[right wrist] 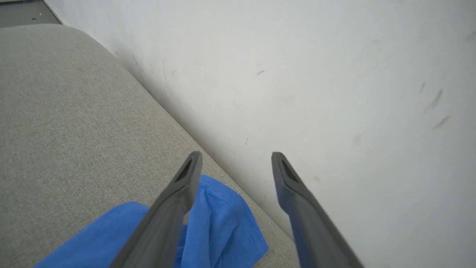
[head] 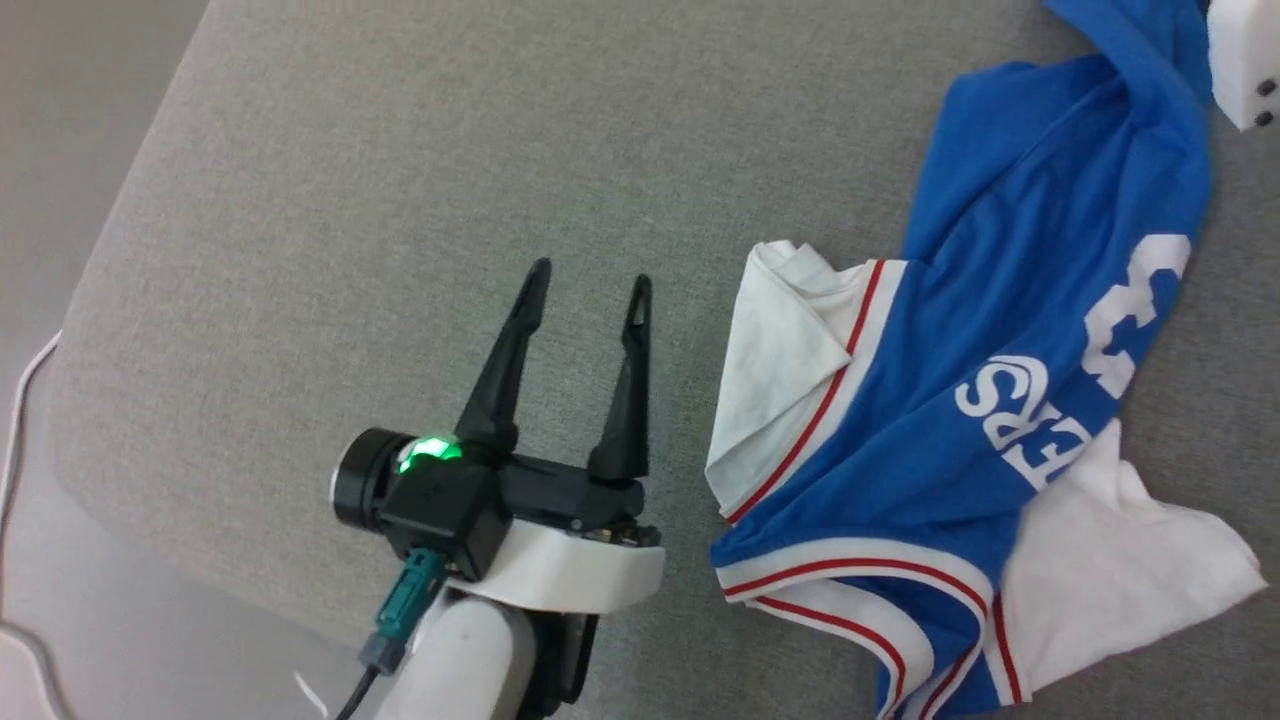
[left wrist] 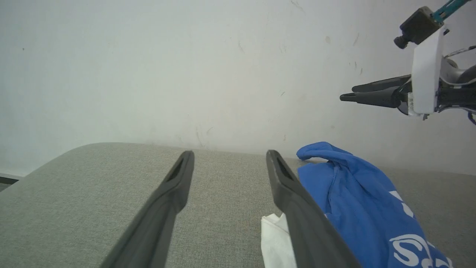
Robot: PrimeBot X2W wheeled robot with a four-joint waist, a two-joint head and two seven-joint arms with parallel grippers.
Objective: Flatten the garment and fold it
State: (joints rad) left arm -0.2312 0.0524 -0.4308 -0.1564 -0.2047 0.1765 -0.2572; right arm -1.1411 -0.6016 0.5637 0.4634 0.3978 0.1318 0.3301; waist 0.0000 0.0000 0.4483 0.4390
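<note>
The garment (head: 1000,330), a bright blue T-shirt with white sleeves, red-and-white trim and white lettering, lies crumpled on the right part of the grey padded surface (head: 400,200). My left gripper (head: 591,273) hovers open above the bare surface just left of the white sleeve, nothing between its fingers. Its own view has the garment (left wrist: 357,193) past the right finger. My right gripper (right wrist: 236,155) is open above the far blue edge of the garment (right wrist: 223,223), holding nothing. From the left wrist it appears side-on as the right gripper (left wrist: 347,96), raised above the cloth.
A white wall (left wrist: 186,74) runs right behind the far edge of the padded surface. The surface's rounded corner and left edge (head: 90,300) drop to a pale floor, where a white cable (head: 20,400) lies. Bare surface spreads left of the garment.
</note>
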